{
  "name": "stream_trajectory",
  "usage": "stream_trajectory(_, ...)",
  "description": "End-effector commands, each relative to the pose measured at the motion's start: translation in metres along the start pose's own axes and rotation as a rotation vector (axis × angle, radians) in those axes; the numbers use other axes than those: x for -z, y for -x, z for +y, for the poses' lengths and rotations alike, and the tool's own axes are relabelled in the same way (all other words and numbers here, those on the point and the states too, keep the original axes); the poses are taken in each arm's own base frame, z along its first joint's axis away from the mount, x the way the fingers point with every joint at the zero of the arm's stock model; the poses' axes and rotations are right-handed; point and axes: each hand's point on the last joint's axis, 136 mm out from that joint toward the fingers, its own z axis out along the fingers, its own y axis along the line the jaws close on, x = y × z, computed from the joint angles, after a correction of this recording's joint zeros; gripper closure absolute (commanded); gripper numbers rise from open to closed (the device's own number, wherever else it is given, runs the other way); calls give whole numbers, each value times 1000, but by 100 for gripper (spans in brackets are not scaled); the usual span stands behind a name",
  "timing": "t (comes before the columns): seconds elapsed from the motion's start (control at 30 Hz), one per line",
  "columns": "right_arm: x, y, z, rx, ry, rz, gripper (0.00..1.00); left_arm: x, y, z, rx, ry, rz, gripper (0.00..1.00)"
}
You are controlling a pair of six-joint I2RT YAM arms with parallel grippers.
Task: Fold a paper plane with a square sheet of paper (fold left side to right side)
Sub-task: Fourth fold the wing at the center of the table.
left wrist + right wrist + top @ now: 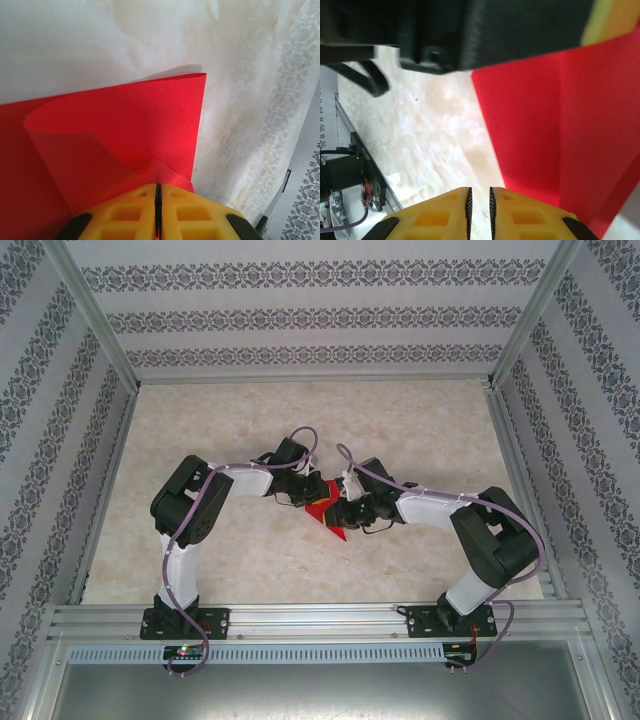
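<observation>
From above, I see both arms meeting over the pale marbled tabletop (420, 420), with the thin bright red square sheet of paper (322, 508) between them.

Left wrist view: my left hand (157, 186) is pressed together, pinching the sheet's curled-up edge, probably to carry it across for the fold.

Right wrist view: my right hand (480, 192) is narrowly parted and empty, just beside the sheet.

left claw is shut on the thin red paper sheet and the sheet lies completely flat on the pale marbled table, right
Not quite. The thin red paper sheet does not lie flat: the left wrist view shows it curling up and over on itself in a loose bend above the pale marbled table. The rest holds: the left claw is shut on the sheet.
</observation>
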Motion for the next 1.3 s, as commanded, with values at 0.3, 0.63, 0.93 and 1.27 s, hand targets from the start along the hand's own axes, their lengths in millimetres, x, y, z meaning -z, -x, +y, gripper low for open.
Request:
stream_trajectory(0.3, -11, -25, -15, -50, -11, 65, 83, -8, -25, 40, 51, 126, 61, 88)
stream_trajectory(0.63, -17, -33, -11, -62, 15, 90, 83, -9, -24, 41, 50, 131, 62, 88)
stream_trajectory(0.93, -14, -34, -23, -60, -55, 76, 83, -8, -24, 40, 48, 131, 62, 88)
stream_trajectory(1.27, -17, -44, -26, -80, -50, 111, 83, -9, -24, 40, 47, 134, 62, 88)
